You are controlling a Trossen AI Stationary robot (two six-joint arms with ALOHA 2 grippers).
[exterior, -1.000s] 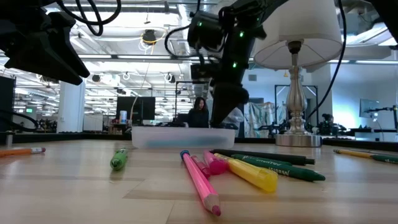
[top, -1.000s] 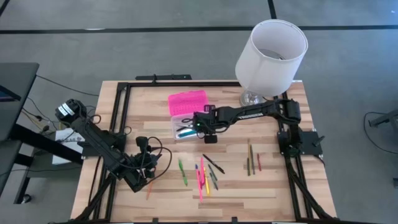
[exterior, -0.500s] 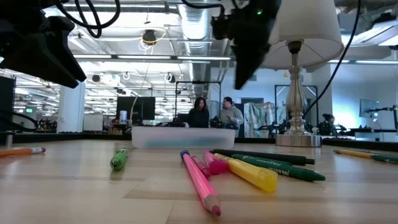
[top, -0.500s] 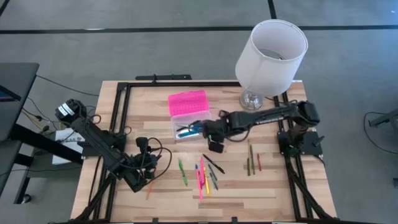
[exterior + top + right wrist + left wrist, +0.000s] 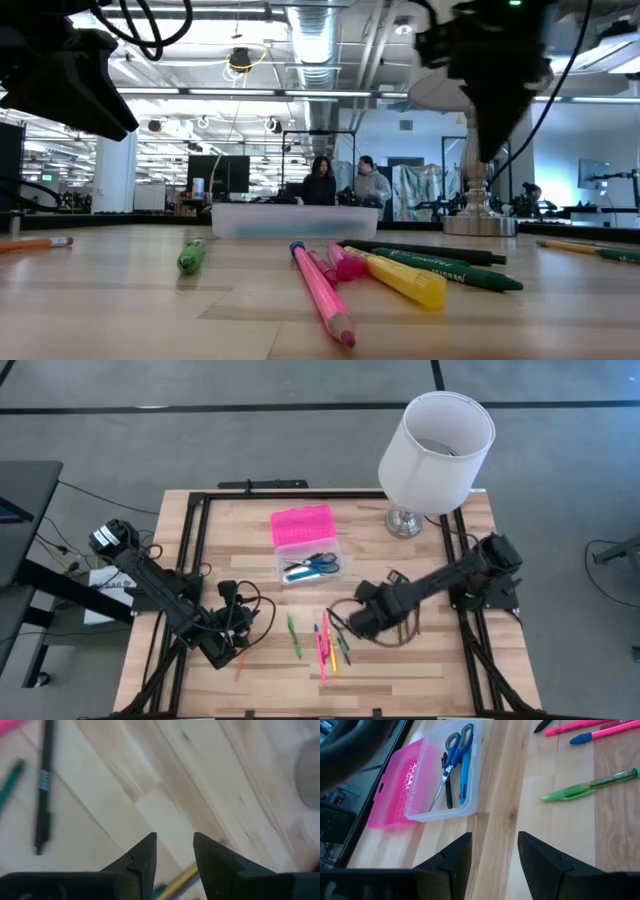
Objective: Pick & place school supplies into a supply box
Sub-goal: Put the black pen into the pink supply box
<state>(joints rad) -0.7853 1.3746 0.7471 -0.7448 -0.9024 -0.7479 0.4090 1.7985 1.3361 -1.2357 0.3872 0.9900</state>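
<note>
The supply box [image 5: 308, 565] stands open behind the table's middle, its pink lid [image 5: 302, 523] flat on the wood on the far side. Blue-handled scissors [image 5: 451, 757] and a few pens lie in the clear base [image 5: 445, 795]. Loose pens and markers [image 5: 326, 642] lie near the middle, with a green pen [image 5: 294, 635] to their left. My right gripper [image 5: 175, 855] hovers open over the wood just right of them, holding nothing. A dark pen [image 5: 44, 785] shows ahead of it. My left gripper [image 5: 492, 855] waits open near the near-left corner, beside an orange pencil [image 5: 240, 665].
A white lamp [image 5: 437, 450] stands at the far right corner, its metal foot [image 5: 480, 225] on the wood. More pencils [image 5: 405, 615] lie right of the middle, partly under my right arm. A black frame [image 5: 195, 530] lines the table's edges. People stand in the room behind.
My right gripper has risen from over the supply box and swung toward the near edge and to the right. It now hangs over the wood right of the loose pens. The box base with the scissors now shows uncovered.
</note>
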